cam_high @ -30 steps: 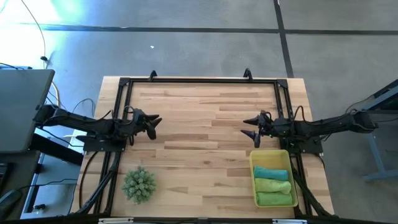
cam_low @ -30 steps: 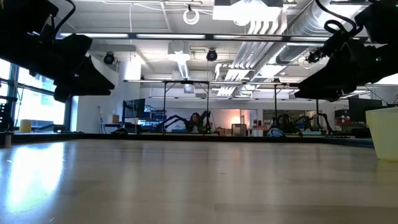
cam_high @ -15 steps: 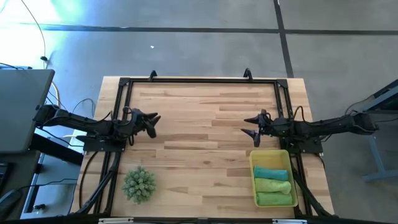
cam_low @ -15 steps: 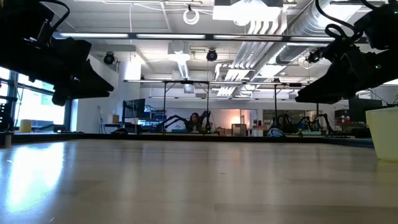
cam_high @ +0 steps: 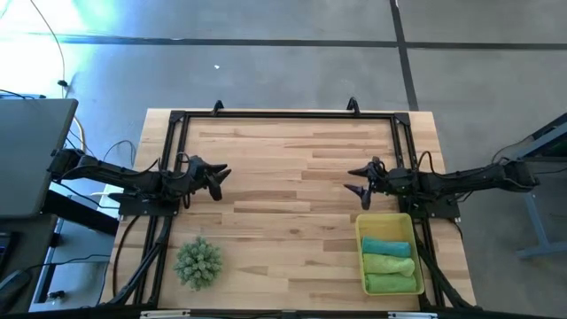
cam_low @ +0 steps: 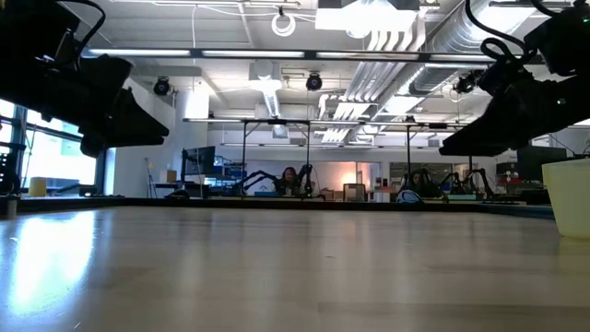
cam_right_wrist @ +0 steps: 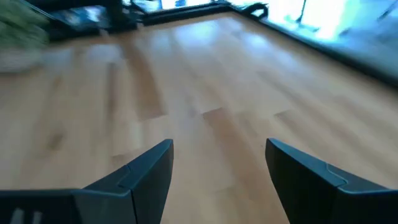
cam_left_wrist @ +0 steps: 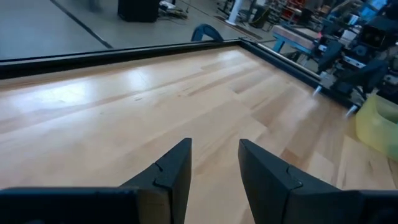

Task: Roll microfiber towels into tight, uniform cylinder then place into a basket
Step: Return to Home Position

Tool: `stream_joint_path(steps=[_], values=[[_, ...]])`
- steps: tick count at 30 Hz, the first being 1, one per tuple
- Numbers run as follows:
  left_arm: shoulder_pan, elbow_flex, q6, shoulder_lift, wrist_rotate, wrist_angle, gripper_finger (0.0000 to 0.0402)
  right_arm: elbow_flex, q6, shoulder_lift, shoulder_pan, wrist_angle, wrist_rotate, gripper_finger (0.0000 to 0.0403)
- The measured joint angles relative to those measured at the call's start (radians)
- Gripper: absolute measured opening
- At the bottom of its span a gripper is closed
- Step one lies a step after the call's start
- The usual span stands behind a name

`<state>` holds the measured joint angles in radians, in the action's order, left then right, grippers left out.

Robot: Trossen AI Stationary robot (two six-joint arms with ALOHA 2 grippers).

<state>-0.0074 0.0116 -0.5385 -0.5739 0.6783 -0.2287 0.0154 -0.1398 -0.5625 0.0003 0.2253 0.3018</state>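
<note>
Microfiber towels [cam_high: 388, 264] lie rolled in the basket [cam_high: 360, 257]. Left gripper [cam_high: 221, 180] gapes narrowly, right gripper [cam_high: 354, 183] wide, both empty. Unpinned rolls could spring loose.

left tool [cam_high: 220, 182] slightly parted, right tool [cam_high: 353, 189] spread wide, both raised

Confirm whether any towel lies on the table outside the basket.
No: the teal towel, pale towel and green towel all lie rolled inside the basket.
</note>
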Motion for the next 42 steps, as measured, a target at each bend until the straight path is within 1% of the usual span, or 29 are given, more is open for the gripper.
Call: stream_joint_path(steps=[3,5,7,10,13,32,36,42], values=[[0.0,0.0,0.0,0.0,-0.016,0.0,0.0122,0.0,-0.113,0.0,0.0,-0.006,-0.085,0.0247],[0.0,0.0,0.0,0.0,-0.016,0.0,0.0122,0.0,-0.129,0.0,0.0,-0.005,-0.103,0.0247],[0.0,0.0,0.0,0.0,-0.016,0.0,0.0122,0.0,-0.077,0.0,-0.001,-0.009,-0.09,0.0247],[0.0,0.0,0.0,0.0,-0.016,0.0,0.0122,0.0,0.027,0.0,0.0,-0.014,-0.022,0.0247],[0.0,0.0,0.0,0.0,-0.016,0.0,0.0122,0.0,0.096,0.0,0.0,-0.015,0.027,0.0247],[0.0,0.0,0.0,0.004,-0.017,0.0,0.0122,0.0,0.095,0.008,0.0,-0.022,0.023,0.0247],[0.0,0.001,0.0,0.025,-0.019,-0.001,0.0122,-0.001,0.095,0.074,0.0,-0.06,0.023,0.0247],[0.001,0.001,0.0,0.09,-0.022,-0.001,0.0122,-0.001,0.096,0.259,-0.009,-0.163,0.023,0.0247]])
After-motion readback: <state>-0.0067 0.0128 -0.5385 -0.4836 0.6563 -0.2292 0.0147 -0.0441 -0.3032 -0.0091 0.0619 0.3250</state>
